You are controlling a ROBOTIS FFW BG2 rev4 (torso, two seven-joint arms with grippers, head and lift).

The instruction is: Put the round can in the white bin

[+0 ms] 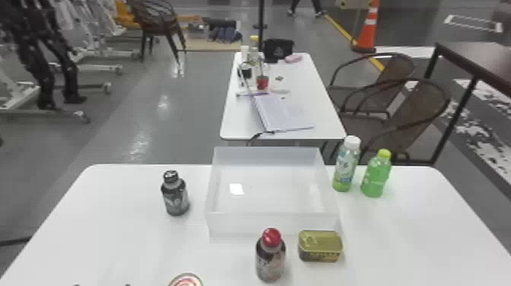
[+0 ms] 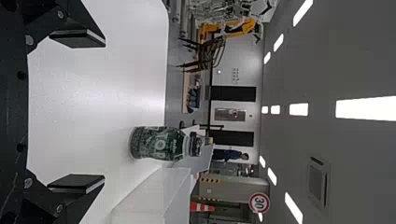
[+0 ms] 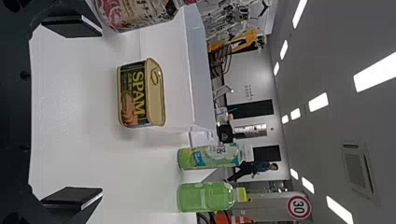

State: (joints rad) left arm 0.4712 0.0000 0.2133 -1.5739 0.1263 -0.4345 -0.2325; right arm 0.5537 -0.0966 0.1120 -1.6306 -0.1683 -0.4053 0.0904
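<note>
Resting on the worktop (image 1: 114, 235), the round can (image 1: 185, 280) is outside the white bin (image 1: 273, 224), on its near side, toward the left. The left hand (image 1: 102, 284) has both fingers spread; the right hand (image 3: 101, 112) is likewise spread. A red-capped bottle (image 1: 270, 260) stands beside the rectangular tin (image 1: 320, 247).

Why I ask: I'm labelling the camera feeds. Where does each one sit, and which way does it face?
Head view: on the robot's head, looking forward and down at the table and white bin; the left gripper's dark tips show at the bottom edge.
Left wrist view: on the left wrist, looking past its open fingers towards the black-capped bottle.
Right wrist view: on the right wrist, looking past the right gripper's open fingers towards the rectangular can.
Shared: head and right wrist views both show that can.
</note>
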